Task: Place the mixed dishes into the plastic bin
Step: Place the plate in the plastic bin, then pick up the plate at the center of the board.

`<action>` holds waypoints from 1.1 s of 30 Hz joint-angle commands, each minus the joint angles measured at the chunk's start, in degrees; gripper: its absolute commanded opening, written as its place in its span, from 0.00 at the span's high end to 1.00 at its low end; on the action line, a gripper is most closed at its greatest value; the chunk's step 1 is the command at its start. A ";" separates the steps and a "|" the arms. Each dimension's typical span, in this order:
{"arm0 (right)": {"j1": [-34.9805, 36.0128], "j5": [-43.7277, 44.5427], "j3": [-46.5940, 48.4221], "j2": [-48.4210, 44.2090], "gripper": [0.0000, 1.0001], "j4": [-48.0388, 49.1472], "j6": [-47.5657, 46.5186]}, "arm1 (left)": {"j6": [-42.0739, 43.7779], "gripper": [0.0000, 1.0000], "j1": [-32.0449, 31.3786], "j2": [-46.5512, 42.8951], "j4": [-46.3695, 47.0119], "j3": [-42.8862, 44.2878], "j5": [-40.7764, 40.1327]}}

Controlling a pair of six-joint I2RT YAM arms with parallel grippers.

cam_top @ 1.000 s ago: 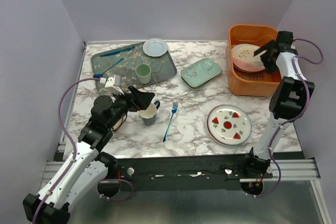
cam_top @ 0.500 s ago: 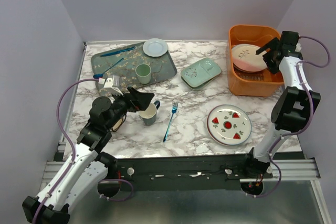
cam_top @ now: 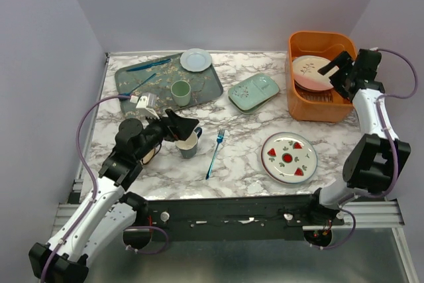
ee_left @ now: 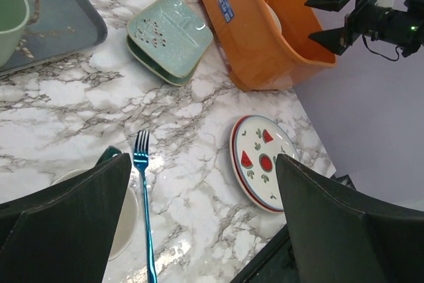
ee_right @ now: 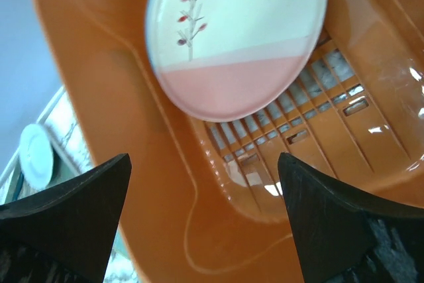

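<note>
Mug partly behind the wide-spread left gripper (rim half hidden)

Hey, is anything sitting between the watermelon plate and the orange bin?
Nothing visible. Only bare marble table separates the watermelon plate from the orange bin; the right gripper hangs open above the bin.

Several plates, two cups
</note>
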 commanded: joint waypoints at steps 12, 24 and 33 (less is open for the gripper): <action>0.54 -43.57 -14.75 -19.40 0.00 11.47 -18.49 | -0.60 0.05 -2.59 7.50 4.98 5.62 12.44; 0.46 -60.46 -24.76 -35.91 0.00 12.44 -33.61 | 2.13 0.06 -21.85 21.63 4.72 11.24 -1.35; 0.37 -66.97 -26.37 -38.04 0.00 -1.06 -54.16 | 3.09 0.11 -29.93 37.45 3.05 18.36 -6.72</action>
